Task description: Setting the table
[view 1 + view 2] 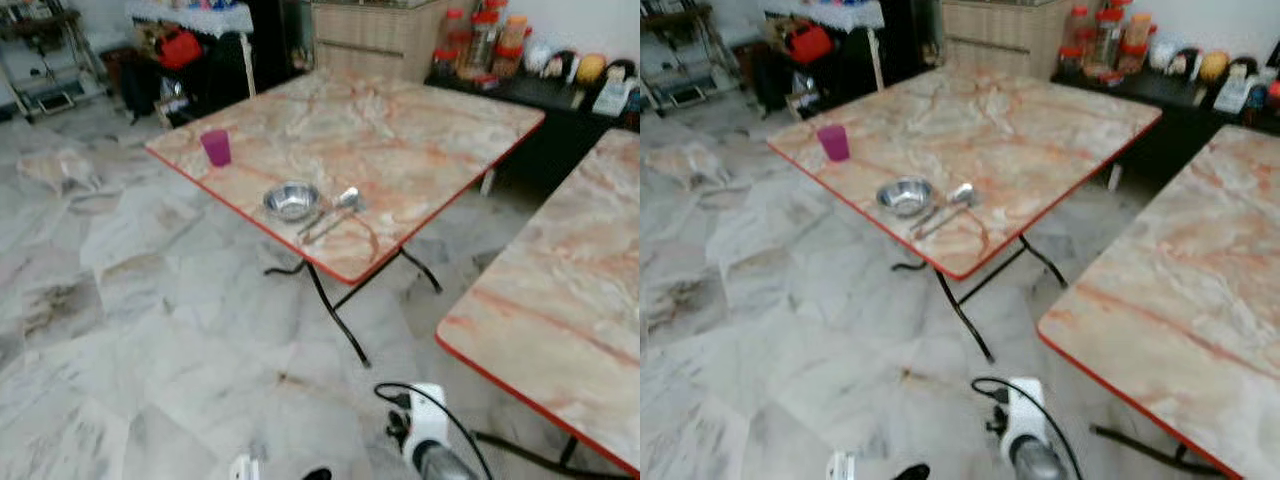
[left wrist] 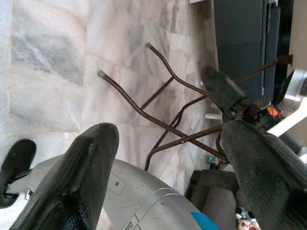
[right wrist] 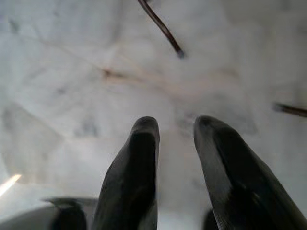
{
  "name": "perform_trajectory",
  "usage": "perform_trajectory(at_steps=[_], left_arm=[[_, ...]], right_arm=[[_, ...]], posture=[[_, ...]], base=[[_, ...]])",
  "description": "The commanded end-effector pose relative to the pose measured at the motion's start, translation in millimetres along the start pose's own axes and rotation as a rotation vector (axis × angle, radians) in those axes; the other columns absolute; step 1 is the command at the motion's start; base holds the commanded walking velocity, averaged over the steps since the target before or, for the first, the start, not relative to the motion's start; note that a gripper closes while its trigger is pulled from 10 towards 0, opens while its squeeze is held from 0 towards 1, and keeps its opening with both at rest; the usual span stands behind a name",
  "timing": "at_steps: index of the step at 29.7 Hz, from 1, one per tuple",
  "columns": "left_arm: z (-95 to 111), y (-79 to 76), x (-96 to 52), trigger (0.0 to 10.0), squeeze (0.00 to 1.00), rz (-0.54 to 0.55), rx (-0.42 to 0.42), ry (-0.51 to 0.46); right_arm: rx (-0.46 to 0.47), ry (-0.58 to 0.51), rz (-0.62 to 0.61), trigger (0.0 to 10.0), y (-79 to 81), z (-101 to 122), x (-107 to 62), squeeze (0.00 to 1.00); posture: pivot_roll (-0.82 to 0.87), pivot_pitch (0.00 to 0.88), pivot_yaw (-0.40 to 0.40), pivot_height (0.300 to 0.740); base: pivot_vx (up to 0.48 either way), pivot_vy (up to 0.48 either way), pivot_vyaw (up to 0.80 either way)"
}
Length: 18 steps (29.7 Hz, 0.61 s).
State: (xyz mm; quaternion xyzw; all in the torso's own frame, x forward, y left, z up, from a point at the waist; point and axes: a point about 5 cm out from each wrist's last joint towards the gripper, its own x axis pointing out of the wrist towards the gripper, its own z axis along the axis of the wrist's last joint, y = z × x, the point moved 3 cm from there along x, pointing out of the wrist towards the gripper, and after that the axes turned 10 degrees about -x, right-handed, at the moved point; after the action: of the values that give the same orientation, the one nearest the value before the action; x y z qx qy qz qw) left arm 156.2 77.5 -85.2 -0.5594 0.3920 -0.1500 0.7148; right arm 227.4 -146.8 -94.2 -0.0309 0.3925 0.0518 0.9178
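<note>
standing back from a marble-patterned folding table (image 1: 420, 130) on a pale tiled floor (image 1: 120, 330). sitting near its front edge: a steel bowl (image 1: 291, 201) with a spoon (image 1: 333, 210) just beside it, and a pink cup (image 1: 216, 147) apart toward the left corner. edging in on the right, a second table (image 1: 570, 300). crowding a dark counter (image 1: 540, 92) behind, jars (image 1: 478, 42). hanging low over the floor, left gripper (image 2: 168, 167) spread wide, right gripper (image 3: 175, 139) slightly parted, both holding nothing.

Second table (image 1: 560, 310), cropped by the right and lower picture edges. Utensils (image 1: 330, 215) beside the steel bowl (image 1: 291, 200), too blurred to identify. Jars (image 1: 480, 40) behind, indistinct.
</note>
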Motion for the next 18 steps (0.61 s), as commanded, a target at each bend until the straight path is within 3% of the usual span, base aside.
perform_trajectory(at_steps=[1, 8, 18], left_arm=[[141.5, 60.6, -91.8, 10.0, 0.0, 0.924, 0.596, -0.437], [144.3, 61.3, -95.4, 10.0, 0.0, 0.951, 0.585, -0.466], [149.6, 55.4, -92.1, 10.0, 0.0, 0.941, 0.587, -0.513]], right_arm=[[-0.01, -0.003, 0.036, 10.0, 12.9, 2.4, 1.3, 0.0], [-0.021, 0.004, 0.056, 10.0, 16.5, 1.5, 1.3, 0.0], [-0.005, 0.012, 0.062, 10.0, 16.1, 0.8, 1.4, 0.0]], posture=[[0.09, 0.0, 0.076, 0.74], [0.1, 0.0, 0.068, 0.74], [0.1, 0.0, 0.065, 0.74]], base=[[0.0, 0.0, 0.54], [0.0, 0.0, 0.7], [0.0, 0.0, 0.0]])
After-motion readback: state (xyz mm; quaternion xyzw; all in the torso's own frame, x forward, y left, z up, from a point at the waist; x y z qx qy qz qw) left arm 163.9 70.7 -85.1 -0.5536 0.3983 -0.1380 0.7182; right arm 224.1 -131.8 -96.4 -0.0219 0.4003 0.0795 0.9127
